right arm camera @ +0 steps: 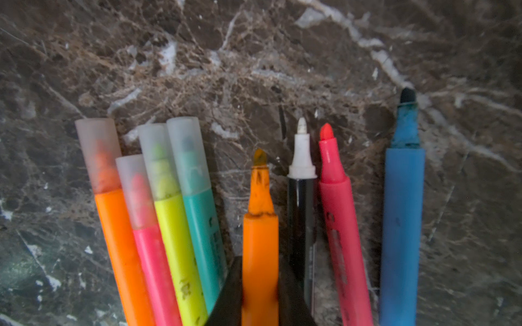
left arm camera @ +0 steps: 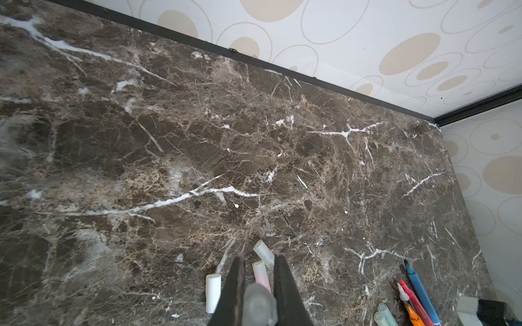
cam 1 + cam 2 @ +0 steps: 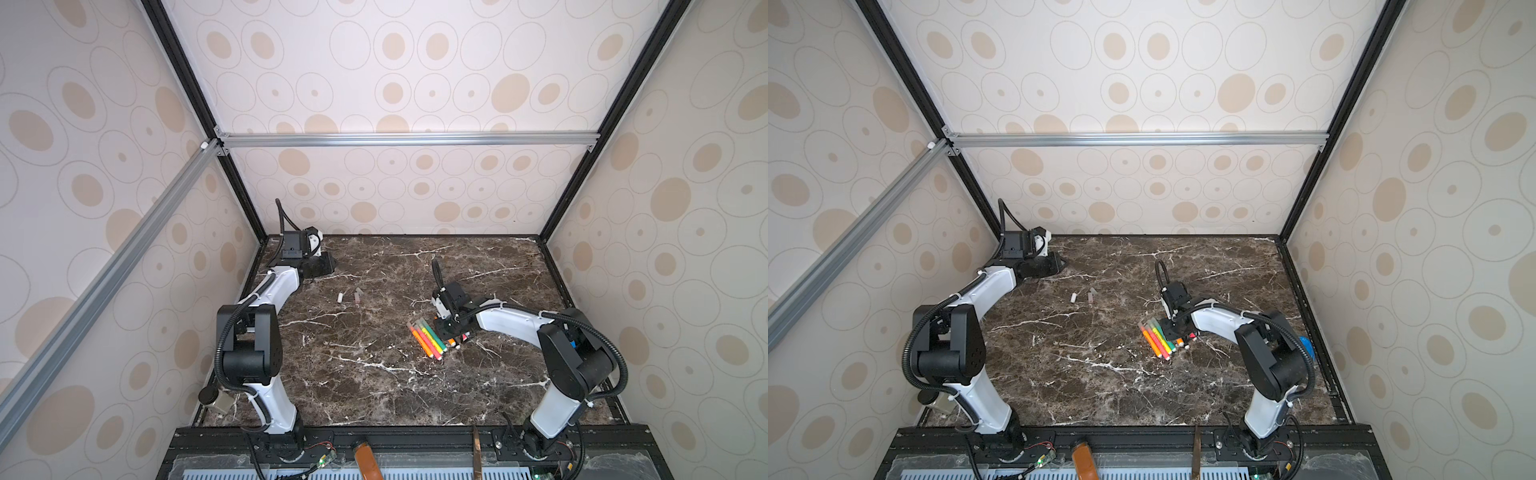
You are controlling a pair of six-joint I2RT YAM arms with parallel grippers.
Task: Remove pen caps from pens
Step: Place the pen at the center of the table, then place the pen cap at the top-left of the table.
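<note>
My right gripper (image 1: pixel 260 259) is shut on an uncapped orange pen (image 1: pixel 260 225) lying on the marble table (image 3: pixel 374 374). Beside it lie uncapped black (image 1: pixel 300 214), red (image 1: pixel 339 225) and blue (image 1: pixel 401 225) pens. Several capped pens (image 1: pixel 158 225) lie on the other side, shown in both top views (image 3: pixel 426 343) (image 3: pixel 1156 340). My left gripper (image 2: pixel 259 256), raised near the back left (image 3: pixel 326 266), is shut on a greyish pen cap (image 2: pixel 260 303). Under it lie three loose pen caps: white (image 2: pixel 213 292), pinkish (image 2: pixel 261 272) and clear (image 2: pixel 264 251); the white one also shows in a top view (image 3: pixel 340 297).
Patterned walls close the table on three sides. An amber bottle (image 3: pixel 365 457) and a brown stick (image 3: pixel 476 451) sit on the front rail. A small jar (image 3: pixel 216 401) stands by the left arm's base. A blue object (image 3: pixel 1306 347) shows behind the right arm.
</note>
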